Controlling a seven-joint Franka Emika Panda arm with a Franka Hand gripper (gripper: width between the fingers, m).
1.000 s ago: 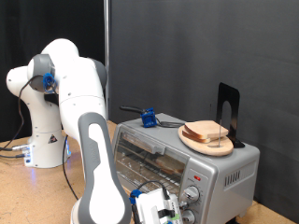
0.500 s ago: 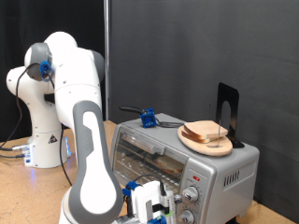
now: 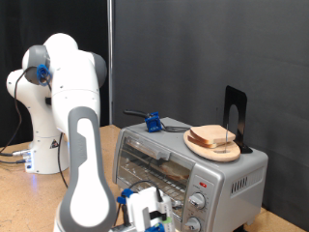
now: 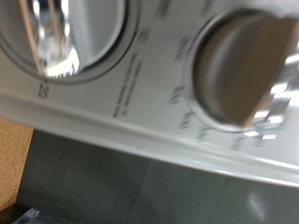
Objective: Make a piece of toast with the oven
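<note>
The silver oven (image 3: 227, 179) stands at the exterior view's right with its glass door (image 3: 154, 159) shut. A pale tan shape shows dimly behind the glass; I cannot tell whether it is the piece of toast. My gripper (image 3: 143, 211) hangs low in front of the oven, just to the exterior view's left of the knobs (image 3: 198, 201). The wrist view is filled by two round knobs (image 4: 245, 75) (image 4: 75, 33) and the printed panel (image 4: 140, 89), very close and blurred; no fingers show there.
A round wooden plate (image 3: 196, 146) with piled bread slices (image 3: 212, 137) sits on the oven's top. A blue-and-black tool (image 3: 152, 122) and a black upright stand (image 3: 235, 116) are also up there. The robot's base (image 3: 43, 145) is at the left on the wooden table.
The arm has swung towards the exterior view's left, and the gripper has slid left along the oven's front, away from the knobs. The plate and bread have not moved.
</note>
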